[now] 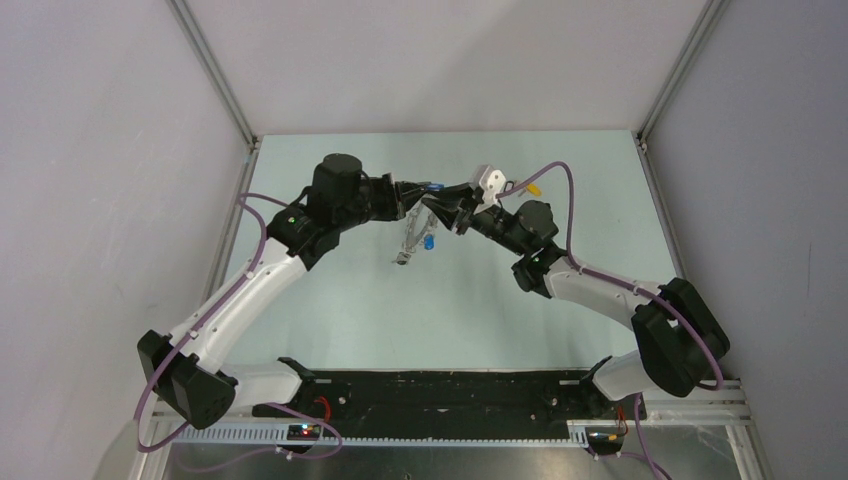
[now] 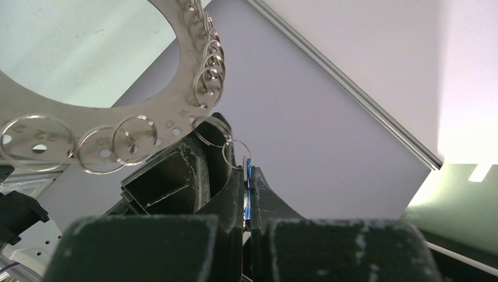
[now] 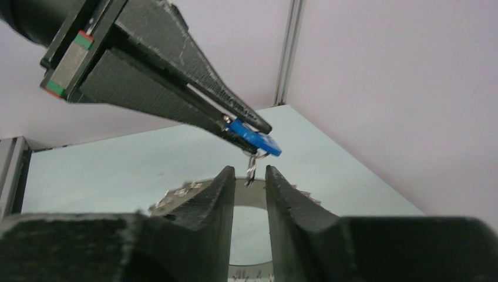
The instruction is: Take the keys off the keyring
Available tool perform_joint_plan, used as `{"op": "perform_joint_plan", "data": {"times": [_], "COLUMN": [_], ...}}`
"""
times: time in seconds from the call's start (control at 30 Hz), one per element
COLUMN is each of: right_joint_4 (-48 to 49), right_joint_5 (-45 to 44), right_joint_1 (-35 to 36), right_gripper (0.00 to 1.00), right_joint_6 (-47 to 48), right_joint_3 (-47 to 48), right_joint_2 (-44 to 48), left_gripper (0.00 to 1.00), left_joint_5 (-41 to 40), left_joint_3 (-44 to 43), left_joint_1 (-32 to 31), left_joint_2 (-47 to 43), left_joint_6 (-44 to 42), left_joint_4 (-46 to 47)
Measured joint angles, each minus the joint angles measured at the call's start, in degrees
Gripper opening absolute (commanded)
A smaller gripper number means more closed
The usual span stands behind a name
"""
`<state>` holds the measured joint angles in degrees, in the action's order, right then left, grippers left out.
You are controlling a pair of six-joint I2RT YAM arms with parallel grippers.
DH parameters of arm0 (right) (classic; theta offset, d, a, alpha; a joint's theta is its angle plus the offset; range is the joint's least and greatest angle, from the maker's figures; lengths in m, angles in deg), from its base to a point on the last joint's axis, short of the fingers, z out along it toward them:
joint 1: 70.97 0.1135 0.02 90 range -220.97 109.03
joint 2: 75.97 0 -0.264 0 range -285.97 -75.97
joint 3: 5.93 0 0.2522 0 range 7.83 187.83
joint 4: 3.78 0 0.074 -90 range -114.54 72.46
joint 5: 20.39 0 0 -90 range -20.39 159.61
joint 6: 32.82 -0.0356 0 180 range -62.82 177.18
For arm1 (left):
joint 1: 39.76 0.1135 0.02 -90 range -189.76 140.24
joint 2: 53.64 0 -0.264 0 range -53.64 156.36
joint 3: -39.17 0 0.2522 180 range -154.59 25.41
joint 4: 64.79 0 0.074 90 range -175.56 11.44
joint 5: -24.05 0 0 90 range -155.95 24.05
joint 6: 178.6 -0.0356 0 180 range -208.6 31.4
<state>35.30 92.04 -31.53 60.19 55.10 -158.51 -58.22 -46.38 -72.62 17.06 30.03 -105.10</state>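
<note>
Early stage: left gripper pinches blue key, not yet off the dangling keyring, second blue key also attached; right gripper part-open, empty, straddling the link ring.

Keyring: flat grey metal plate, brushed and matt, with faint stamped numerals. Split rings: bright polished wire. Key: glossy blue plastic head. Left gripper and right gripper: matt black plastic, grainy, with edges scuffed whitish. Table: smooth pale green with a low sheen. Wall: matt grey panel. Post: satin silvery metal. Cable: smooth purple sheath.
</note>
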Motion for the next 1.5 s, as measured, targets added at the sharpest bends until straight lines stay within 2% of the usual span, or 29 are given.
{"op": "perform_joint_plan", "data": {"times": [0.03,0.17,0.2,0.47,0.53,0.57,0.63,0.67,1.03,1.1,1.2,1.27,1.33,1.37,1.4,1.5], "right_joint_4": [0.07,-0.15,-0.17,0.13,0.26,0.31,0.61,0.68,2.45,2.69,3.15,3.39,3.61,3.72,3.8,3.93], "right_joint_5": [0.22,1.49,1.62,2.62,2.67,2.67,2.69,2.69,2.4,2.25,1.92,1.62,1.29,1.09,0.98,0.9], "right_joint_1": [-0.11,-0.33,-0.44,-1.01,-1.03,-1.05,-1.05,-1.05,-1.05,-1.05,-1.11,-1.11,-1.11,-1.11,-1.11,-1.11], "right_gripper": [0.23,0.01,0.0,0.0,0.1,0.25,0.33,0.33,0.15,0.16,0.25,0.25,0.15,0.04,0.01,0.0], "right_joint_6": [-0.02,-0.04,-0.04,-0.66,-0.9,-1.07,-1.49,-1.64,-2.05,-2.14,-2.36,-2.47,-2.47,-2.45,-2.49,-2.62], "right_joint_3": [-0.13,-0.76,-0.81,-0.85,-0.85,-0.85,-0.85,-0.87,-0.87,-0.87,-0.87,-0.87,-0.87,-0.87,-0.87,-0.87], "right_joint_2": [0.04,0.07,0.07,0.07,0.07,0.07,0.07,0.09,0.13,0.13,0.13,0.13,0.13,0.13,0.13,0.13], "left_gripper": [0.0,0.0,0.0,0.0,0.0,0.0,0.0,0.0,0.0,0.0,0.0,0.0,0.0,0.0,0.0,0.0], "left_joint_5": [0.0,0.15,0.2,0.44,0.59,0.61,0.63,0.63,1.33,1.46,1.49,1.49,1.49,1.49,1.49,1.49], "left_joint_3": [0.0,-0.02,-0.02,-0.02,-0.07,-0.13,-0.24,-0.35,-0.76,-0.76,-0.76,-0.76,-0.76,-0.76,-0.76,-0.76], "left_joint_1": [0.0,0.0,0.0,0.0,0.0,0.0,0.0,0.0,0.0,0.0,0.0,0.0,0.0,0.0,0.0,0.0], "left_joint_2": [0.0,0.0,0.0,0.0,0.0,0.0,0.02,0.02,0.02,0.02,0.02,0.02,0.02,0.02,0.02,0.02], "left_joint_6": [0.0,0.02,0.0,0.0,0.0,0.0,0.0,0.02,0.02,0.02,0.02,0.02,0.02,0.02,0.02,0.02], "left_joint_4": [-0.09,0.5,0.61,0.76,0.79,0.76,0.79,0.81,1.46,1.57,1.6,1.6,1.6,1.62,1.6,1.62]}}
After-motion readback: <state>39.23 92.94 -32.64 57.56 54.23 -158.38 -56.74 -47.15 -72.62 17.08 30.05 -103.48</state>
